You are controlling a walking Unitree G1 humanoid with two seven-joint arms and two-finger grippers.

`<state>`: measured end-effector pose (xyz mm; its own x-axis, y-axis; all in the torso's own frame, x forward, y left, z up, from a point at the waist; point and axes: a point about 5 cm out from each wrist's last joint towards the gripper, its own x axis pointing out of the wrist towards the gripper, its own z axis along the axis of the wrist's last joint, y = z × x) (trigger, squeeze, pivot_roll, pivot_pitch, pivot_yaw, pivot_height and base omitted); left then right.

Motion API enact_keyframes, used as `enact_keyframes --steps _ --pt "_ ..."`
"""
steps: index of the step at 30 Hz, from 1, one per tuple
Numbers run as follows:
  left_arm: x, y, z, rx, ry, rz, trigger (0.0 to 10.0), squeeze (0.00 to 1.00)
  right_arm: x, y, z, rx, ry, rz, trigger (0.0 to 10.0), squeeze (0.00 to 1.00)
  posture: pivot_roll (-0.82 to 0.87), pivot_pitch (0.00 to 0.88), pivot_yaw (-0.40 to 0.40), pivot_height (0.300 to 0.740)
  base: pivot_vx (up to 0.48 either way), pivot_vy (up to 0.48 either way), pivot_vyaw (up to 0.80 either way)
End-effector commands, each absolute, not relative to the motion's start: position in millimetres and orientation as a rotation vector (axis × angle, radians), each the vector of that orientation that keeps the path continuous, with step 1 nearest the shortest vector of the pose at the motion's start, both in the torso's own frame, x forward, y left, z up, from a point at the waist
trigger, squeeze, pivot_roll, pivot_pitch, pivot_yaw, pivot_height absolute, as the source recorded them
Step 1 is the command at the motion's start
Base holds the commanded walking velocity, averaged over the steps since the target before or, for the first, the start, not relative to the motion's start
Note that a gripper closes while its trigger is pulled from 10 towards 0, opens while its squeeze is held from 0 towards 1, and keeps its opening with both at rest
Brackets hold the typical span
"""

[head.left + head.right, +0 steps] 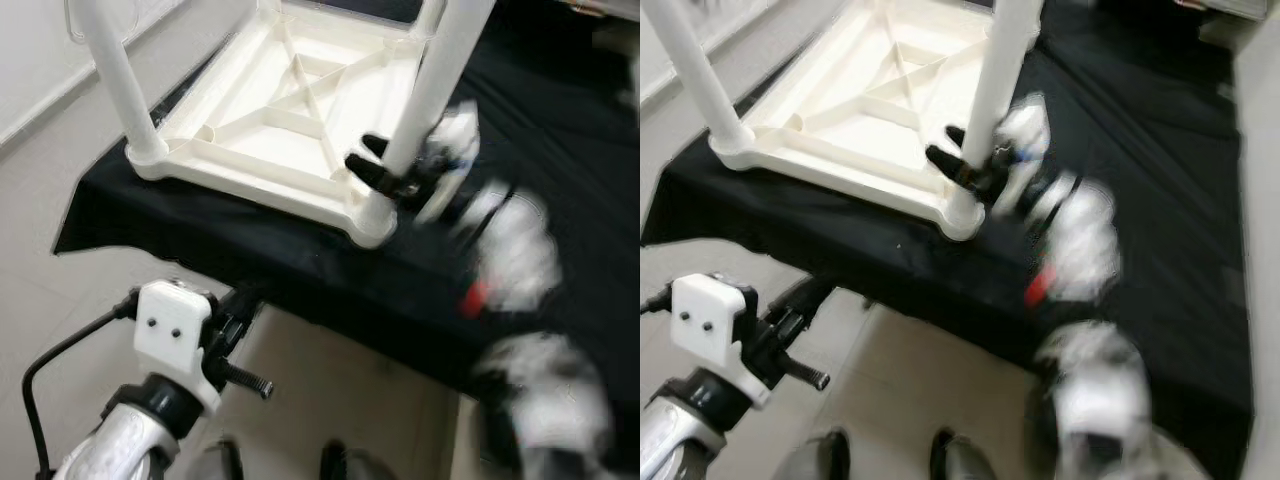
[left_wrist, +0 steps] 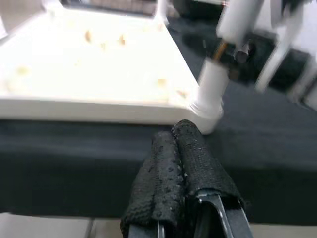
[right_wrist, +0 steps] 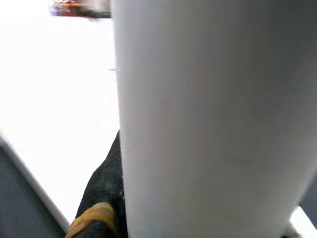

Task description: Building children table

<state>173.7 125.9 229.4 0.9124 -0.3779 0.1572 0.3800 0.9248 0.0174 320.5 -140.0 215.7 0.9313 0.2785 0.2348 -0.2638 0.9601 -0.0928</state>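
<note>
Legs at two near corners stand in the upturned white tabletop [image 1: 290, 120] on the black-draped bench [image 1: 560, 140], right hand [image 1: 385, 175] clamped on the nearest leg [image 1: 440, 75], left hand [image 2: 181, 163] together, idle below.

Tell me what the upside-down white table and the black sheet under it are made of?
The white table looks like moulded plastic: smooth, slightly glossy, with ribs crossing its underside. Its leg, which the right gripper grips near the corner socket, looks like the same plastic. The black sheet seems to be cloth: matte, and it drapes softly over the edge, though the weave is too blurred to tell.
</note>
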Motion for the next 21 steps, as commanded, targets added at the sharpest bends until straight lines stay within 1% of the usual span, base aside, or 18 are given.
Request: enact_keyframes --steps 1,2,3,5,6,7,8,9,10,11,12,13,15,16,18,19,20,21 --pt "177 127 226 0.014 -0.14 -0.391 10.0 0.0 307 -156 161 -0.13 0.067 0.181 0.0 0.0 0.1 0.246 -0.067 0.74 0.0 0.0 0.0" --pt "181 129 226 0.049 -0.142 -0.399 10.0 0.0 310 -150 161 -0.121 0.07 0.179 0.0 0.0 0.12 0.236 -0.07 0.74 0.0 0.0 0.0" --pt "181 129 226 0.049 -0.142 -0.399 10.0 0.0 310 -150 161 -0.121 0.07 0.179 0.0 0.0 0.12 0.236 -0.07 0.74 0.0 0.0 0.0" --pt "187 130 230 0.071 -0.165 -0.398 10.0 0.0 320 -136 169 -0.117 0.035 0.213 0.0 0.0 0.12 0.211 -0.073 0.74 0.0 0.0 0.0" --pt "187 130 230 0.071 -0.165 -0.398 10.0 0.0 320 -136 169 -0.117 0.035 0.213 0.0 0.0 0.12 0.211 -0.073 0.74 0.0 0.0 0.0" --pt "188 131 232 0.07 -0.176 -0.396 10.0 0.0 324 -131 173 -0.114 0.021 0.225 1.2 0.0 0.12 0.211 -0.073 0.74 0.0 0.0 0.0" --pt "189 131 233 0.073 -0.18 -0.392 10.0 0.0 328 -123 178 -0.121 0.02 0.235 10.0 0.0 0.13 0.215 -0.077 0.74 0.0 0.0 0.0" --pt "188 133 233 0.078 -0.178 -0.39 10.0 0.0 333 -115 183 -0.113 0.02 0.272 10.0 0.0 0.13 0.213 -0.077 0.74 0.0 0.0 0.0" --pt "188 133 232 0.082 -0.175 -0.389 10.0 0.0 330 -108 186 -0.108 0.031 0.274 10.0 0.0 0.13 0.214 -0.075 0.74 0.0 0.0 0.0" --pt "187 134 232 0.085 -0.171 -0.388 10.0 0.0 329 -103 192 -0.07 0.018 0.305 10.0 0.16 0.13 0.215 -0.072 0.74 0.0 0.0 0.0" --pt "187 134 232 0.085 -0.171 -0.388 10.0 0.0 329 -103 192 -0.07 0.018 0.305 10.0 0.16 0.13 0.215 -0.072 0.74 0.0 0.0 0.0" --pt "187 134 231 0.086 -0.167 -0.389 10.0 0.0 331 -100 191 -0.03 0.06 0.36 10.0 1.0 0.13 0.224 -0.071 0.74 0.0 0.0 0.0" --pt "186 134 231 0.086 -0.165 -0.389 10.0 0.0 333 -99 190 -0.004 0.09 0.396 10.0 1.0 0.13 0.225 -0.07 0.74 0.0 0.0 0.0" --pt "186 133 231 0.084 -0.163 -0.391 10.0 0.0 341 -104 195 0.032 0.077 0.418 10.0 1.0 0.13 0.23 -0.069 0.74 0.0 0.0 0.0" --pt "184 131 231 0.074 -0.163 -0.395 10.0 0.0 354 -113 210 0.051 0.023 0.494 10.0 1.0 0.13 0.246 -0.074 0.74 0.0 0.0 0.0" --pt "183 131 231 0.073 -0.16 -0.395 10.0 0.0 360 -118 220 0.076 -0.02 0.524 10.0 0.56 0.13 0.246 -0.074 0.74 0.0 0.0 0.0" --pt "183 131 231 0.073 -0.16 -0.395 10.0 0.0 360 -118 220 0.076 -0.02 0.524 10.0 0.56 0.13 0.246 -0.074 0.74 0.0 0.0 0.0" --pt "183 130 230 0.069 -0.156 -0.394 10.0 0.0 366 -124 232 0.079 -0.065 0.605 10.0 0.0 0.14 0.253 -0.077 0.74 0.0 0.0 0.0"
